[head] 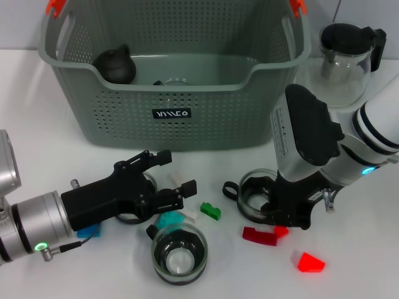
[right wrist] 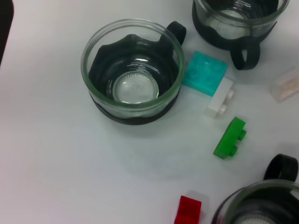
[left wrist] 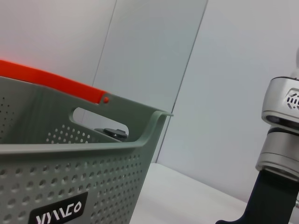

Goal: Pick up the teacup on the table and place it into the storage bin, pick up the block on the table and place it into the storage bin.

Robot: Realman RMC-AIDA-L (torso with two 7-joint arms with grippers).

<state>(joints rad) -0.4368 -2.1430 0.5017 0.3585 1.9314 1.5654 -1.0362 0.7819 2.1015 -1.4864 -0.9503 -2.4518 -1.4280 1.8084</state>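
Three clear glass teacups with black holders (head: pixel 179 254) sit on the white table (head: pixel 37 124) among small red, green, teal and white plastic blocks (head: pixel 211 211), all in front of the grey-green perforated storage bin (head: pixel 174 93), so most of the job looks undone. The left gripper (head: pixel 168 180) hangs with fingers spread wide over one cup, holding nothing. The right gripper (head: pixel 283 208) stands over another; its fingers are partly parted.

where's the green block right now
In the head view the green block lies on the table in front of the storage bin, between the two grippers, beside a white block.
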